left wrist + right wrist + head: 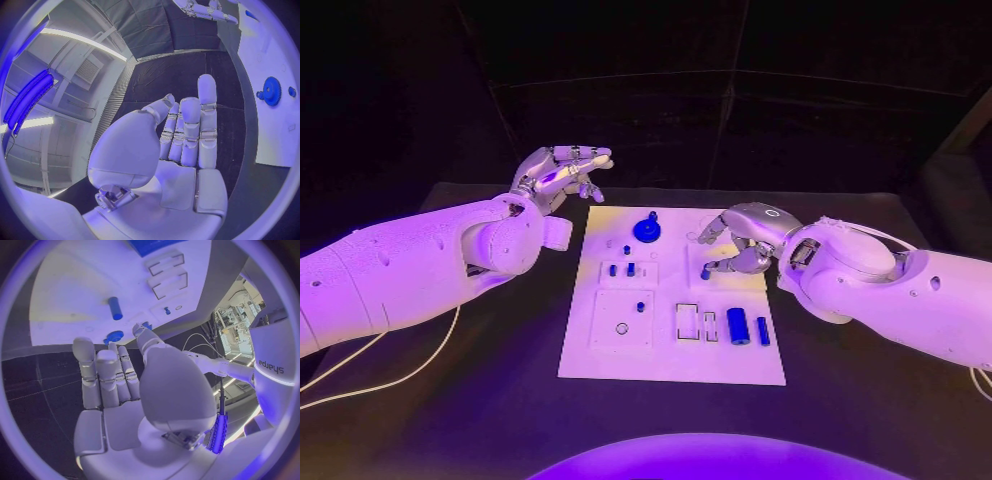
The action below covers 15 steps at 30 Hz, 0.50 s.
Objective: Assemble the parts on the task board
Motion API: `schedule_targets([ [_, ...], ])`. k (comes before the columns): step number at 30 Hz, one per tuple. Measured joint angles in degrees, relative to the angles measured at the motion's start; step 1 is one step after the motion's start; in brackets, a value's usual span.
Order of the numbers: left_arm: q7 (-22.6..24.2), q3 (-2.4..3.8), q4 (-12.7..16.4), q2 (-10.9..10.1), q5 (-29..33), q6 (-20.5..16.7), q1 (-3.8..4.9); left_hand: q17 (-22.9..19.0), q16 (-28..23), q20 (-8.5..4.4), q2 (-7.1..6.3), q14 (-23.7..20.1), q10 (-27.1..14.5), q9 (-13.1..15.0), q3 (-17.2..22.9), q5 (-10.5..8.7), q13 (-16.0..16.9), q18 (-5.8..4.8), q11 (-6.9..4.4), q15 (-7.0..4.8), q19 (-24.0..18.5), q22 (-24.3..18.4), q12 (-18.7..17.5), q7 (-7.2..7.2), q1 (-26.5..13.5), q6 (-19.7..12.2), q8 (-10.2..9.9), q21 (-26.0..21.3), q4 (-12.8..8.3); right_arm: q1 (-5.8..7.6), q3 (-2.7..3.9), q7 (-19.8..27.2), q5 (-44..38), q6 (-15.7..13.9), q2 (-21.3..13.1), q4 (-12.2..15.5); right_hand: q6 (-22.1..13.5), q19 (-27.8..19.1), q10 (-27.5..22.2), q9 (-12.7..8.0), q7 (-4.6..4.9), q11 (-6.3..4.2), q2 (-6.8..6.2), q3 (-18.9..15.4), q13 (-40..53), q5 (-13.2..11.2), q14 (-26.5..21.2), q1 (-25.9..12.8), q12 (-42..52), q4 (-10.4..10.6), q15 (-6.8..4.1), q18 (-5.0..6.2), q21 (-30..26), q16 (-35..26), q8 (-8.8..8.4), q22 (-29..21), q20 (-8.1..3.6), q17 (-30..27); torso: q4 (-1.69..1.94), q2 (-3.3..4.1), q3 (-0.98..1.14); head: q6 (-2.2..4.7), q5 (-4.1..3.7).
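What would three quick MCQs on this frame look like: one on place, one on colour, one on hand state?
1. Where is the gear on the task board?
A. far end
B. near end
C. off the board

2. What colour are the two cylinders?
A. red
B. blue
C. green

3. What does the left hand hold?
A. a gear
B. a cylinder
C. nothing

Answers:
1 A, the gear sits at the board's far end.
2 B, both cylinders are blue.
3 C, the left hand is off the board, fingers empty in its wrist view.

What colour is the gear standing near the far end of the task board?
Blue. The gear shows best in the left wrist view, against the white task board.
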Motion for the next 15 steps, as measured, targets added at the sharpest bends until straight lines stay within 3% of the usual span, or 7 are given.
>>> schedule_targets([
  [8,0.0,-0.10,-0.1,0.2,0.0,0.1,0.00,0.0,0.0,0.00,0.00,0.0,0.0,0.0,0.0,0.00,0.0,0.00,0.00,0.00,0.0,0.0,0.0,0.00,0.0,0.0,0.0,0.0,0.0,0.16,-0.02,-1.5,-0.9,3.7,0.8,-2.0,-1.5,0.0,-1.9,0.0,-1.06,0.31,0.38,-2.6,0.0,-0.2,0.0,1.8,0.8,1.5,0.00,0.00,-0.4,-0.4,0.00,-0.7,0.00,-0.8,0.17,0.06,0.06,0.18,-0.21],
  [15,0.0,-0.18,-0.2,0.2,0.0,0.2,-0.01,0.0,0.0,0.00,0.00,0.0,0.0,0.0,0.0,0.00,0.0,0.00,0.00,0.00,0.0,0.0,0.0,0.00,0.0,0.0,0.0,0.0,0.0,0.18,-0.05,-2.0,-1.8,8.0,2.0,-2.5,-1.6,0.0,-1.9,0.0,-0.94,0.31,0.62,-3.2,0.0,-0.4,0.0,2.1,1.3,2.1,0.00,0.00,-0.7,-0.4,0.00,-1.0,0.00,-1.2,0.22,0.08,0.03,0.12,-0.21],
])
